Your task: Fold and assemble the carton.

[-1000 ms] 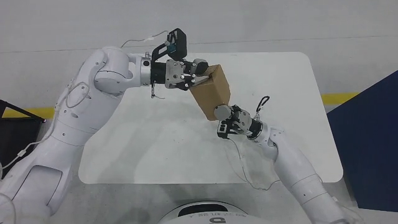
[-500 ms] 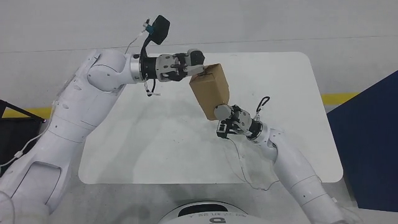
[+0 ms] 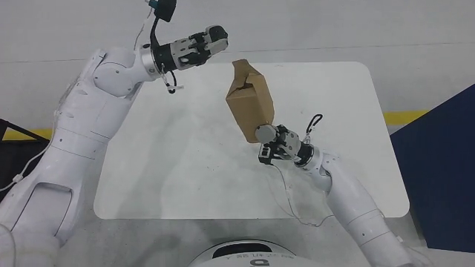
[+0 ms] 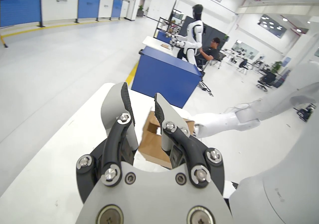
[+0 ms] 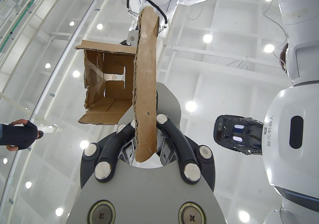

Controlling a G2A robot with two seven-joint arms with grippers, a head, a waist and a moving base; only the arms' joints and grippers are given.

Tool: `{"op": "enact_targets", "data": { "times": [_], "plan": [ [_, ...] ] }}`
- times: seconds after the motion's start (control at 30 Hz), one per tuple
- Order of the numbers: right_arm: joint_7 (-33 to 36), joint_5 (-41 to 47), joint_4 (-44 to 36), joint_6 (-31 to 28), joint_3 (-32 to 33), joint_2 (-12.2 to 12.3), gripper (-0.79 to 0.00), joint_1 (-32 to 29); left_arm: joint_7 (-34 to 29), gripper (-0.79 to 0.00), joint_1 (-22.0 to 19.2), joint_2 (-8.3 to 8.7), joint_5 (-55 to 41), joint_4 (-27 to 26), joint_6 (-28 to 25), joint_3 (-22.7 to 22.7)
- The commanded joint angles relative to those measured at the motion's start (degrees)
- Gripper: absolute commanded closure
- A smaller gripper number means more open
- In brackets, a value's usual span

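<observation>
Right pincer [image 5: 147,115] — its tips behind the carton [image 5: 145,60] flap

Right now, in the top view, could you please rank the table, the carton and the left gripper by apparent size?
1. table
2. carton
3. left gripper
No two look alike in size.

Floor: glossy pale grey floor [image 4: 49,60], yellow painted line [image 3: 404,117].
Walls: blue and white wall panels [image 4: 87,4].
Furniture: white rounded-corner table [image 3: 185,170], blue box-shaped cabinet [image 4: 164,73].
Light: round white ceiling lamps [image 5: 208,38].
</observation>
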Motion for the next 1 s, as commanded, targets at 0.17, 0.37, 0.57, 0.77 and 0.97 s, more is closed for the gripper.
{"op": "enact_targets", "data": {
  "times": [0.17,0.37,0.57,0.77,0.97],
  "plan": [
    [0.15,-0.91,-0.67,0.15,-0.19,-0.01,0.000,-0.17,2.83,-0.431,-1.25,-2.31,6.21,3.16,2.99,4.99],
    [0.65,-1.41,-0.94,0.00,-0.03,0.02,0.000,-0.45,-1.29,-0.440,-2.73,-3.89,-1.44,5.00,-2.50,8.20],
    [0.58,-1.67,-1.28,-0.03,-0.09,0.01,0.000,-0.55,-7.36,-0.449,-3.73,-4.07,-5.23,7.62,-6.27,9.16],
    [0.09,-1.57,-1.60,0.05,-0.11,0.00,0.000,-0.55,-10.73,-0.468,-4.01,-3.84,-6.53,8.52,-8.07,8.96],
    [-0.56,-1.16,-1.73,0.45,-0.28,-0.02,0.000,-0.48,-12.41,-0.499,-3.93,-3.73,-5.89,7.84,-8.59,9.03]
  ]
}}
